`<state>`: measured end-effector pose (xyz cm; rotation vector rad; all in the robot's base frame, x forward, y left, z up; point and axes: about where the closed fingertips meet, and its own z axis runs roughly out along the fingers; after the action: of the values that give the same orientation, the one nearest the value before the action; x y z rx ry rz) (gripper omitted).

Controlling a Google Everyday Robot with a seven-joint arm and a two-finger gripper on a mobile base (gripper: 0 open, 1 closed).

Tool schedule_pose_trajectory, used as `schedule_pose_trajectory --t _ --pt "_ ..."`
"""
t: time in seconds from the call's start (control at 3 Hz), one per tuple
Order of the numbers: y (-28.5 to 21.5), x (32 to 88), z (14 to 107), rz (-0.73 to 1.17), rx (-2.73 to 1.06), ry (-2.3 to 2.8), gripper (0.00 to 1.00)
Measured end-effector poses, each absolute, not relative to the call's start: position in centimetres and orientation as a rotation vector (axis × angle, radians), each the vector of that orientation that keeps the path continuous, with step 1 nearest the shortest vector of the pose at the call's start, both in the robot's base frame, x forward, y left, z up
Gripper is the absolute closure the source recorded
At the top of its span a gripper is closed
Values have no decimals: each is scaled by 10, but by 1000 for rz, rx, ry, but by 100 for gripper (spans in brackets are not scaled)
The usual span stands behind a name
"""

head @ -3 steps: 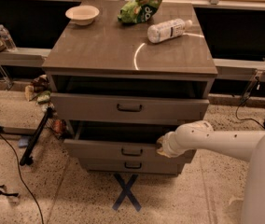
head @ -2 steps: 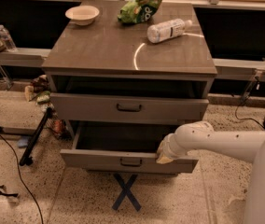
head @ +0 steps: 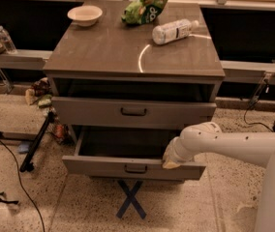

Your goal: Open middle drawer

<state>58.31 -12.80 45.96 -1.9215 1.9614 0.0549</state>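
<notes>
The middle drawer (head: 103, 167) is a low grey metal front with a small dark loop handle (head: 135, 168). It stands pulled well out of the cabinet, and its dark inside shows. My gripper (head: 170, 162) is at the drawer front's upper edge, right of the handle, on the end of my white arm (head: 224, 141), which reaches in from the right. The taller-fronted top drawer (head: 94, 111) above is slightly out. The lowest drawer is hidden beneath the pulled-out middle one.
On the cabinet top (head: 103, 52) lie a white bowl (head: 84, 14), a green snack bag (head: 145, 9) and a plastic bottle (head: 175, 31) on its side. A blue tape X (head: 131, 199) marks the floor in front. A black stand leg (head: 36, 141) and cables lie at the left.
The middle drawer has slid out toward the camera with my gripper at its front edge. It now covers the lowest drawer, which showed a second ago.
</notes>
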Motion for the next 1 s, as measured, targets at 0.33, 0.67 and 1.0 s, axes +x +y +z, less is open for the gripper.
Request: schedule_pose_trajectory --t 0.33,0.67,1.0 --pt "-125 567 475 91 -1975 1995 27" --pt "-122 545 496 137 -2047 2044 4" --pt "-120 534 504 161 -2083 2068 0"
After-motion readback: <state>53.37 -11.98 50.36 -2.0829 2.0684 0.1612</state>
